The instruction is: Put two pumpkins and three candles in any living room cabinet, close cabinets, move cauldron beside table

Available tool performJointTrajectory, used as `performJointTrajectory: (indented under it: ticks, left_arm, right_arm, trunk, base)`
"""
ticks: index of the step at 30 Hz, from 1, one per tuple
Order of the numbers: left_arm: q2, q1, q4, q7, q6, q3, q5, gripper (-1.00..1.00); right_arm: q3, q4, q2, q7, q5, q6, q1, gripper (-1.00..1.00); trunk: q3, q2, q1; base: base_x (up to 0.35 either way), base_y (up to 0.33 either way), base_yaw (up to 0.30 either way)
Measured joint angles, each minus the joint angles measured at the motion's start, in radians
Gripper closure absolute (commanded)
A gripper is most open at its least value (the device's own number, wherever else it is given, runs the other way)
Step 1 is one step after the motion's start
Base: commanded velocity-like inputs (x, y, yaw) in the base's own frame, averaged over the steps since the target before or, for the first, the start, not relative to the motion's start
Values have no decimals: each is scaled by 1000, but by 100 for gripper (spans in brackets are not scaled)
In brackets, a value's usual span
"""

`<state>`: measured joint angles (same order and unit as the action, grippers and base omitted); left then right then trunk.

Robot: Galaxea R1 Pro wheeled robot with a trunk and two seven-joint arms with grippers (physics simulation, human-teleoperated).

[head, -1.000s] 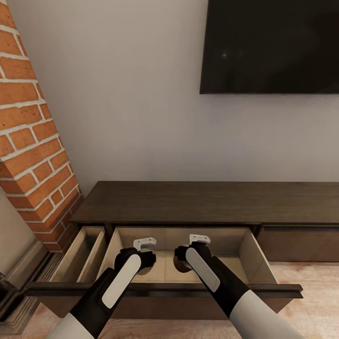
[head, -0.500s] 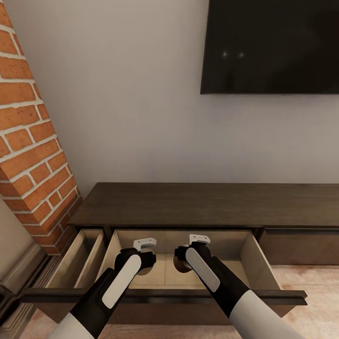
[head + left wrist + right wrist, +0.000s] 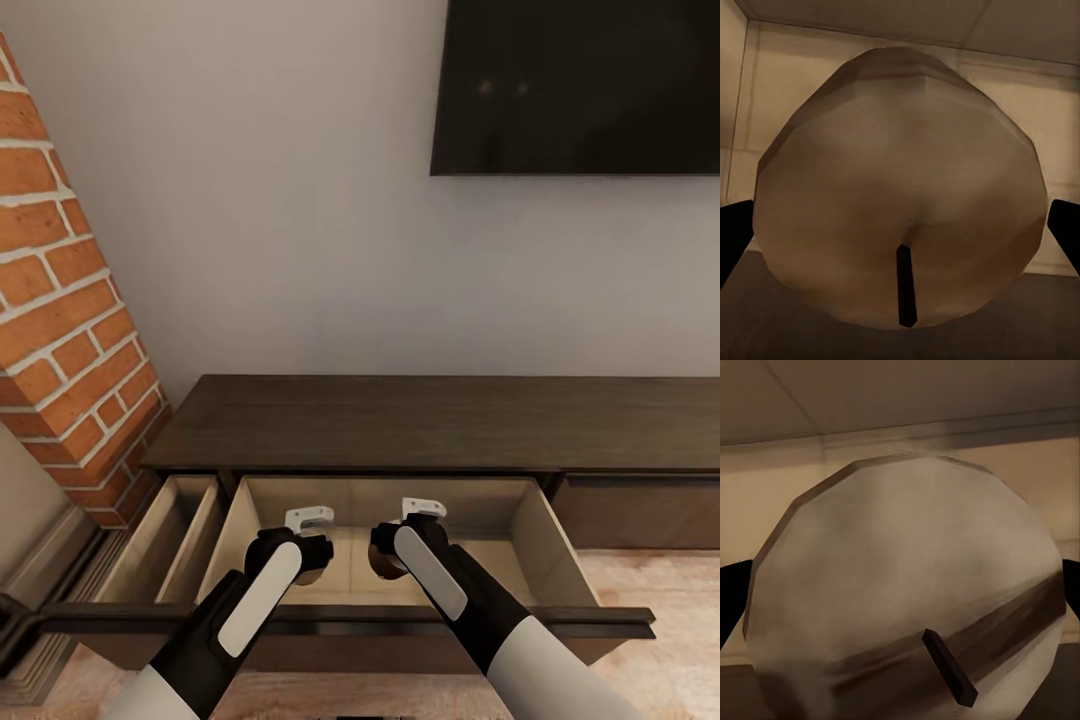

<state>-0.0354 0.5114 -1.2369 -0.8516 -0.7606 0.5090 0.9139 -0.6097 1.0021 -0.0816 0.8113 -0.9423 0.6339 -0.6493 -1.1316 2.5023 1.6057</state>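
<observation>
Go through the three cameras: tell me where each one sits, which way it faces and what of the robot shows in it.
Head view: on the head, looking down at the open cabinet drawer; both forearms show, left gripper, right gripper.
Left wrist view: near that gripper, facing a candle; dark fingertips at its edges.
Right wrist view: same, another candle between fingertips.
Shared: all show the drawer's tan interior.
</observation>
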Motion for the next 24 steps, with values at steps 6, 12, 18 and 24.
performJointTrajectory:
  ticks: [6,12,18,24]
  left_arm:
    - [0,0,-1,0,0,5,-1,100]
    - [0,0,-2,0,1,4,-1,100]
    - [1,0,-1,0,0,4,-1,100]
    - [0,0,1,0,0,4,-2,100]
  right_arm:
    - [0,0,0,0,0,0,0,100]
    - [0,0,0,0,1,-1,0,100]
    - [0,0,0,0,1,-1,0,100]
    - [0,0,-1,0,1,-2,0,100]
  trunk:
    - [-23,1,3]
    - [-27,2,3]
    - [-27,2,3]
    - [-27,2,3]
  base:
    - [0,0,0]
    - [0,0,0]
    - [0,0,0]
    - [0,0,0]
